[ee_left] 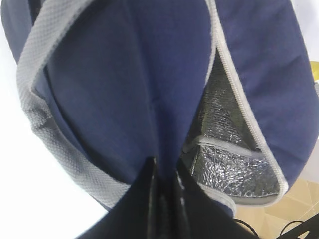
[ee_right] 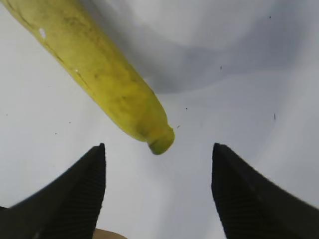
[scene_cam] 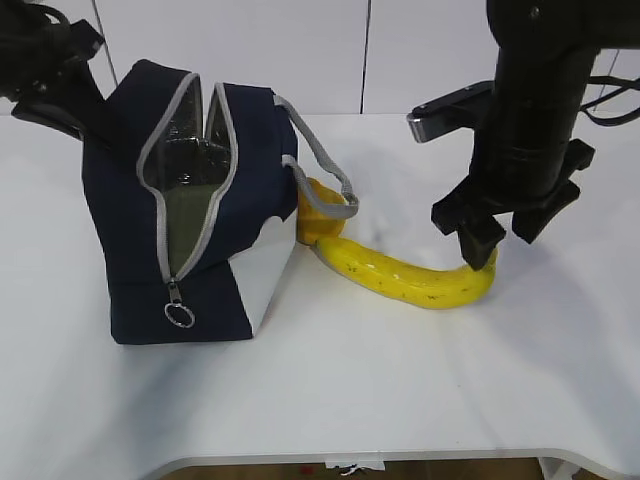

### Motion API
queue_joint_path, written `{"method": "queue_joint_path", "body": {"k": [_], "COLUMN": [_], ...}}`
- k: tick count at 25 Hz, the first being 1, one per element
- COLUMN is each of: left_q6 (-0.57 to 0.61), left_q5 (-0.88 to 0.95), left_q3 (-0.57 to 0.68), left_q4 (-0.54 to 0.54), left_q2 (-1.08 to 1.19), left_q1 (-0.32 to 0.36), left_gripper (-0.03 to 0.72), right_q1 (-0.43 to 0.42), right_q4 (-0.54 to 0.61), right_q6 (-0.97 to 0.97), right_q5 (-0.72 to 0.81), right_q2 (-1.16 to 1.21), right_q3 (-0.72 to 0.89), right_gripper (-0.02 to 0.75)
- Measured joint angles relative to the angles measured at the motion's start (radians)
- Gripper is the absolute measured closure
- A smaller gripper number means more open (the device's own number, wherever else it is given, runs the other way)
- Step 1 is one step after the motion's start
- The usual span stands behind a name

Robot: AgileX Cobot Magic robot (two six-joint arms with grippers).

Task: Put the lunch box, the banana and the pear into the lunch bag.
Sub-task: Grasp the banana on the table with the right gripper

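You're on the banana (scene_cam: 410, 277) pick: it's lying on the table (scene_cam: 400, 380) just right of the lunch bag (scene_cam: 190, 210). R gripper (ee_right: 158, 196) is spread wide over its tip, nothing held yet. L gripper (ee_left: 164, 199) is clenched on the bag's fabric, propping it open. Next: drop lower, center on the fruit, squeeze.

lunch bag (ee_left: 124, 89) fabric pinched, jaws closed (lining visible)

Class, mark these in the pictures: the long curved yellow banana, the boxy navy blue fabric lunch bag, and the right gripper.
Long curved yellow banana (scene_cam: 410, 281): exterior view, mid-body.
Boxy navy blue fabric lunch bag (scene_cam: 120, 210): exterior view, navy side panel.
Right gripper (ee_right: 158, 191): right wrist view, between open fingertips.
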Motion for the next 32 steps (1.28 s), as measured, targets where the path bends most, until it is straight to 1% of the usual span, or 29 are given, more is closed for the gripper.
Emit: {"method": "queue_joint_path", "body": {"k": [8,12,18,32], "left_q6": [0.0,0.0,0.0,0.002], "left_q5": [0.0,0.0,0.0,0.0], "left_q3": [0.0,0.0,0.0,0.0], "left_q4": [0.0,0.0,0.002,0.002], "left_q2": [0.0,0.0,0.0,0.0], "left_q1": [0.0,0.0,0.0,0.0], "left_gripper": [0.679,0.679,0.679,0.679], "right_q1": [0.0,0.0,0.0,0.0], "right_q4": [0.013,0.031,0.033,0.035], "right_q6": [0.047,0.049,0.051,0.053], "right_q5": [-0.035,-0.062,-0.062,-0.053], "right_q2": [0.055,0.056,0.069,0.073], "right_q3": [0.0,0.0,0.0,0.0], "right_gripper": [0.229,0.253,0.28,0.283]}}
